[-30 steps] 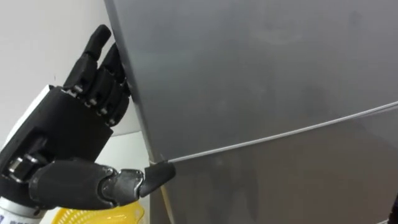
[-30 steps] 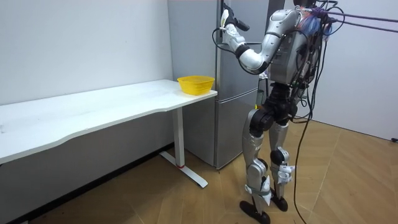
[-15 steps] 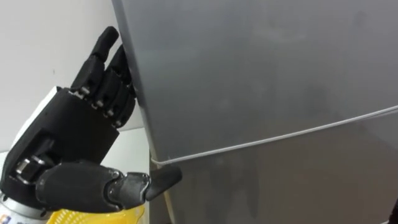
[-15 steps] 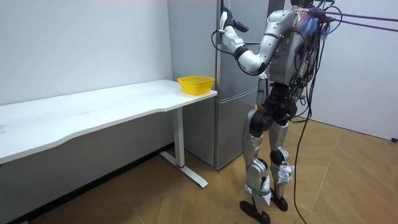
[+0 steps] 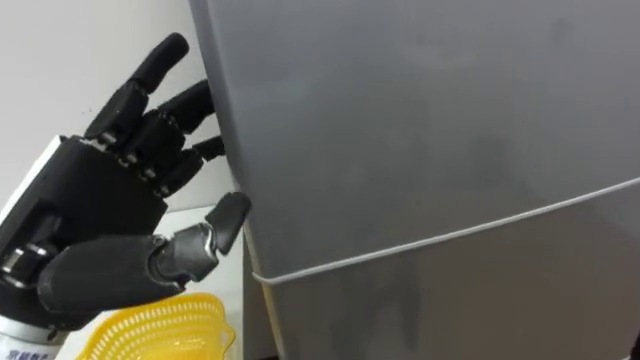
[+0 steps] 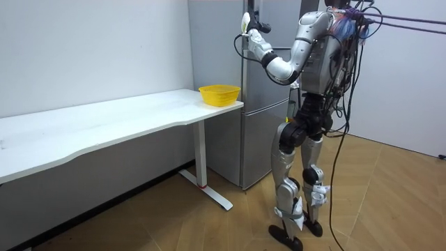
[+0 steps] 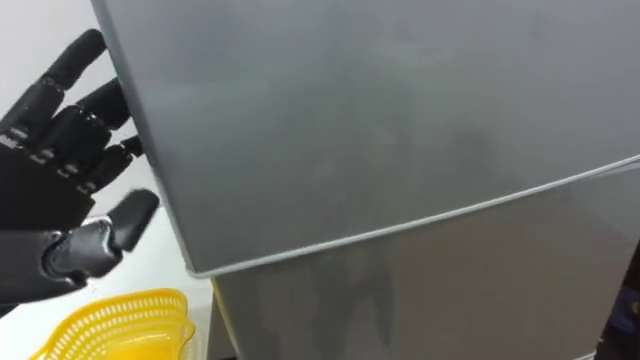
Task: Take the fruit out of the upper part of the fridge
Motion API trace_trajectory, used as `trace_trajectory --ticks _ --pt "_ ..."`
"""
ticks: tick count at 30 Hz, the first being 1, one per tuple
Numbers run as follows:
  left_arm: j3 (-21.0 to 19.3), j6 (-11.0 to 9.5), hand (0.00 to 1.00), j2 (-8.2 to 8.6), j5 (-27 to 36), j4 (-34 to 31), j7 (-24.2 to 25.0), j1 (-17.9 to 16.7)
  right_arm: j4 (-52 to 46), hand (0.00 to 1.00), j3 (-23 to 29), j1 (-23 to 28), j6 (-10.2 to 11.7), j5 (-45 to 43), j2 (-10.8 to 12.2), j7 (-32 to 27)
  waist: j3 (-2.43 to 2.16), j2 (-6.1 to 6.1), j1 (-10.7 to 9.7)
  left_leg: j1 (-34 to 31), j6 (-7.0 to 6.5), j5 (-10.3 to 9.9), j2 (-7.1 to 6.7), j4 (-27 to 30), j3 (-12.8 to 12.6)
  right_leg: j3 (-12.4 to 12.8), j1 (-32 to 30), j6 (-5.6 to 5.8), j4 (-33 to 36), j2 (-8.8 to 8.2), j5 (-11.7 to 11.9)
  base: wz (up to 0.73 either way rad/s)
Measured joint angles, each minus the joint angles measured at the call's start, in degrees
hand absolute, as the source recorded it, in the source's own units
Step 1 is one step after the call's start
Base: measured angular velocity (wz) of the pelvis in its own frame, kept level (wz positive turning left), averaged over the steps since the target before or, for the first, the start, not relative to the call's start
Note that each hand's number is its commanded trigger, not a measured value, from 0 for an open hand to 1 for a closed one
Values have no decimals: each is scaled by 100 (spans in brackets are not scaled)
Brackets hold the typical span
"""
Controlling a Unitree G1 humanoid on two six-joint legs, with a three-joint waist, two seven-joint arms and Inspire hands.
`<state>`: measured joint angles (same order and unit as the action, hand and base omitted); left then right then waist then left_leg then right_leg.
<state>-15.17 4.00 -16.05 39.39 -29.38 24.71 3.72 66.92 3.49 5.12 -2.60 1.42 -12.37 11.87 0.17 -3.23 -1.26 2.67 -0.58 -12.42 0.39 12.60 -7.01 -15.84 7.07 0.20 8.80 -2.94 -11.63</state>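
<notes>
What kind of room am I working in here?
Probably a bare test room or office, not a home kitchen: a grey fridge stands beside a long white table with a yellow basket, plain walls, wood floor.

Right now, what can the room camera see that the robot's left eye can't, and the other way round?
The room view takes in the whole robot standing in front of the fridge, plus the long white table and the wooden floor. The left eye view gets close enough to show the thin seam under the upper door, and the left hand with straight, spread fingers at that door's edge. Both views share the fridge, the left hand and the yellow basket.
</notes>
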Motion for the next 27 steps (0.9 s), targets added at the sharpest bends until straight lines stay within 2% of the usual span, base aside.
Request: trace_trajectory --ticks 2,4,7,8,9,10,11,19,27 --pt "85 1 100 -1 44 -2 151 -4 5 0 1 4 -1 0 -2 -2 5 -1 16 -7 0 0 0 3 -1 -1 0 0 7 1 0 2" --pt "85 67 91 -2 31 8 66 -3 4 0 0 -3 0 0 -3 1 13 0 5 -9 -13 7 0 4 -2 -2 -6 0 11 -1 1 2" --pt "209 84 83 -3 11 -8 86 -2 3 0 2 0 0 3 -18 0 16 -10 -3 -11 -17 10 -4 4 -2 3 -11 2 11 -4 0 0" --pt "243 66 78 -2 11 -18 105 12 4 0 0 -1 0 2 -20 1 15 -12 -7 -7 -17 10 -4 5 -1 2 -16 1 6 -4 0 0" --pt "251 66 65 -2 10 -18 107 27 5 0 0 -1 0 2 -22 1 14 -13 -7 -6 -17 10 -4 5 -2 1 -18 1 4 -4 0 0" --pt "300 67 60 -2 9 -18 108 45 16 0 0 -7 1 1 -27 2 9 -21 -7 -1 -17 10 -4 5 -1 1 -17 2 1 -4 0 0" --pt "350 89 0 -3 -7 -11 149 50 25 0 0 -14 2 1 -32 1 5 -29 -10 4 -18 11 -4 5 -2 1 -17 2 1 -4 0 0" --pt "478 97 0 -1 0 -2 575 48 43 0 -4 -11 2 1 -33 -2 4 -5 -2 6 -22 13 -10 10 -3 -3 -15 5 5 -13 2 0" --pt "595 94 0 21 -1 1 598 48 42 0 -65 -12 10 3 -33 -53 3 7 -9 12 -44 28 -8 11 -23 -10 -5 6 11 -17 3 0"
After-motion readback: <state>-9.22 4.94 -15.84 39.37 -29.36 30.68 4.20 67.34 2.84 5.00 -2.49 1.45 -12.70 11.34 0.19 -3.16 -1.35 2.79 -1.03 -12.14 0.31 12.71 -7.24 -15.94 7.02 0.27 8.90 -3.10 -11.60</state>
